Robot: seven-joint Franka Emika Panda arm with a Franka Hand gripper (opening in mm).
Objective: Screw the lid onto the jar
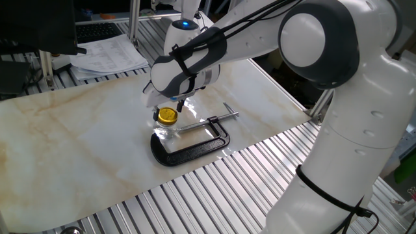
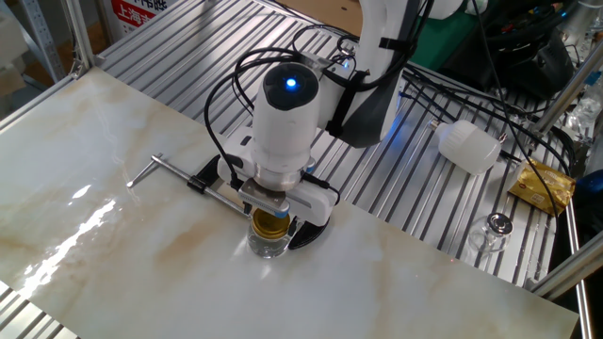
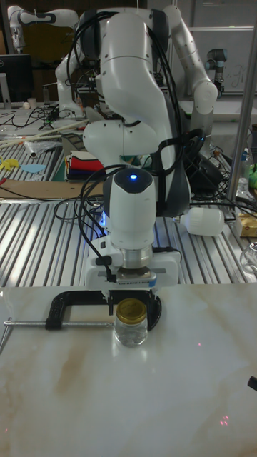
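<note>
1. Upright on the glossy marble-patterned table [image 1: 78,130], the short clear glass jar [image 3: 130,331] wears the flat yellow lid [image 3: 131,310] on its mouth.
2. Directly above hangs the gripper [image 3: 131,291]; its fingertips are wide open, so it does not grasp the lid.
3. Just beside the jar lies a black C-clamp [image 1: 195,146] with silver screw.
4. On the slatted metal behind, a white plastic bottle [image 2: 468,146] rests.

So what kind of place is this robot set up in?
Most likely a robotics lab: a second robot arm stands behind, loose cables lie on the benches, and the marble-patterned tabletop rests on aluminium framing.
</note>
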